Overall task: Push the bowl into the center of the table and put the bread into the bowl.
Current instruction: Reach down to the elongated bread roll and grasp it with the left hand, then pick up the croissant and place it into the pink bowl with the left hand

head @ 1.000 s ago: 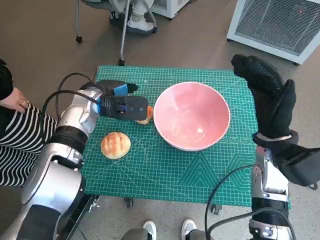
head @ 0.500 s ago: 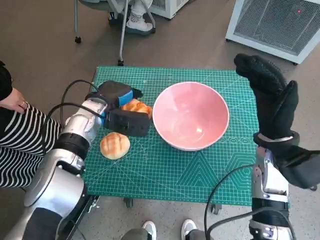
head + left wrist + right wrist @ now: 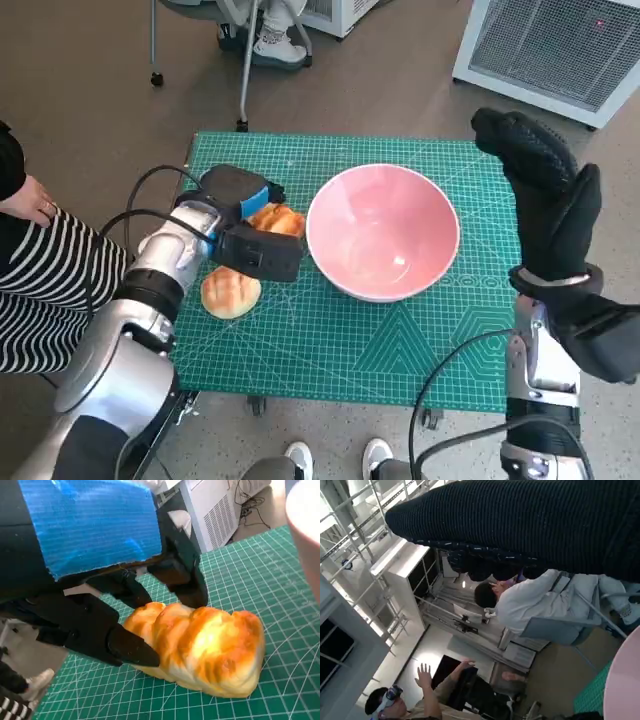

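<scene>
Head view: elongated bread (image 3: pixel 274 218) lying on the green mat (image 3: pixel 400 340), just left of the pink bowl (image 3: pixel 383 232); left hand (image 3: pixel 243 222) closed around it. Round bun (image 3: pixel 230 292) nearby. Right hand (image 3: pixel 545 195) raised, fingers extended, holding nothing.

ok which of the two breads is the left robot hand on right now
The long, ridged loaf beside the pink bowl. The left robot hand has its fingers around it; the round bun lies apart, nearer the table's front edge, untouched.

glossy pink bowl (image 3: pixel 383 232), knitted right hand (image 3: pixel 545 195), shiny-crusted bread (image 3: pixel 200 647)
</scene>
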`<state>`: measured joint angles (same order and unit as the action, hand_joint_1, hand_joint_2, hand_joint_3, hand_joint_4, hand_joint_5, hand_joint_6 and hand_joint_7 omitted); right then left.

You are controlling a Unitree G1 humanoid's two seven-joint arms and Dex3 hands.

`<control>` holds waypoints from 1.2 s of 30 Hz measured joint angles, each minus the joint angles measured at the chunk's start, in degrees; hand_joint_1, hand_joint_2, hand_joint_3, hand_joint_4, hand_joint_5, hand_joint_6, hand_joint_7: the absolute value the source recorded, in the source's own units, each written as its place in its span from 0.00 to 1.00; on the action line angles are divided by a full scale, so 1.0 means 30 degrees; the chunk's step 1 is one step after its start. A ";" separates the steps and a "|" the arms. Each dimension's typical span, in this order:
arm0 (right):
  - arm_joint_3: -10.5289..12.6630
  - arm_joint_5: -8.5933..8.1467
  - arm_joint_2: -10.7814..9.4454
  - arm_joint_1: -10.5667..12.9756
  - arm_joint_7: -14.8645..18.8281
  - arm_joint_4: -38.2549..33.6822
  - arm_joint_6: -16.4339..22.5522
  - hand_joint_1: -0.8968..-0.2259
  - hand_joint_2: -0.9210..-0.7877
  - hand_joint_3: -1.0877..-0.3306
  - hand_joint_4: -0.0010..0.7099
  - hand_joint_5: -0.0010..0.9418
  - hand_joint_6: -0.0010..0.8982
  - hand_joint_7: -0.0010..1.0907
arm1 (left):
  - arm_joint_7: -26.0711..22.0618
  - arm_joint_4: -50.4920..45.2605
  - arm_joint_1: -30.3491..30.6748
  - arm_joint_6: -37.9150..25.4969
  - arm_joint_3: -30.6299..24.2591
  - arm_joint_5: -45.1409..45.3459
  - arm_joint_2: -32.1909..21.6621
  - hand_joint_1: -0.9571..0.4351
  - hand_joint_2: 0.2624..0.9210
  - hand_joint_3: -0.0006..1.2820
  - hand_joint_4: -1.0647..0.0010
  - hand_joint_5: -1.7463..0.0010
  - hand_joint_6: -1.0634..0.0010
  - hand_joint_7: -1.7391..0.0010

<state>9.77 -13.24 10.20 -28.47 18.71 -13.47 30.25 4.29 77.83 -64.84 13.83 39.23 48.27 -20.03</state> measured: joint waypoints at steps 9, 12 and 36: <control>-0.0001 0.0003 0.0024 0.0154 -0.0076 0.0284 -0.0088 0.22 0.00 0.36 0.23 0.00 0.09 0.43 | 0.0078 0.0004 0.0012 -0.0261 0.0027 0.0085 0.0104 0.74 0.94 0.11 0.47 0.42 0.56 0.54; -0.0006 0.0003 0.0024 0.0154 -0.0118 0.0290 -0.0141 0.22 0.00 0.36 0.23 0.00 0.09 0.43 | -0.0018 0.0004 0.0018 -0.0317 -0.0047 0.0042 0.0111 0.65 0.91 0.04 0.37 0.75 0.46 0.76; -0.0149 -0.0015 0.0013 0.0214 -0.0219 0.0393 -0.0210 0.22 0.00 0.37 0.23 0.00 0.09 0.44 | -0.0430 0.0021 0.0550 -0.0335 0.0190 0.0266 0.0169 0.55 0.90 0.01 0.20 0.93 0.32 0.73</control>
<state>9.33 -13.29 10.24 -27.82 18.06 -12.29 29.62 3.00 77.90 -63.19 12.82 39.80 49.07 -19.52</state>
